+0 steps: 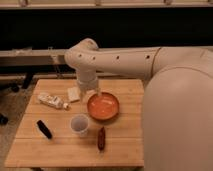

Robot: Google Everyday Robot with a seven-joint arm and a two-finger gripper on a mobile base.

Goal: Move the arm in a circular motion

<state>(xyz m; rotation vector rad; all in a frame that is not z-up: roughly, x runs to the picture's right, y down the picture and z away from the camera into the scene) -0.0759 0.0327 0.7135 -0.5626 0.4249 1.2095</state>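
The cream-white arm (125, 61) reaches from the large rounded segment at the right across to an elbow at upper middle, then bends down over the wooden table (60, 145). Its lower end, where the gripper (93, 93) sits, hangs well above the table beside the left rim of the orange bowl (103, 106).
On the table lie a plastic bottle (51, 101) on its side, a small pale packet (74, 94), a translucent cup (79, 124), a black object (44, 129) and a dark red-brown object (101, 138). A dark shelf runs behind the table.
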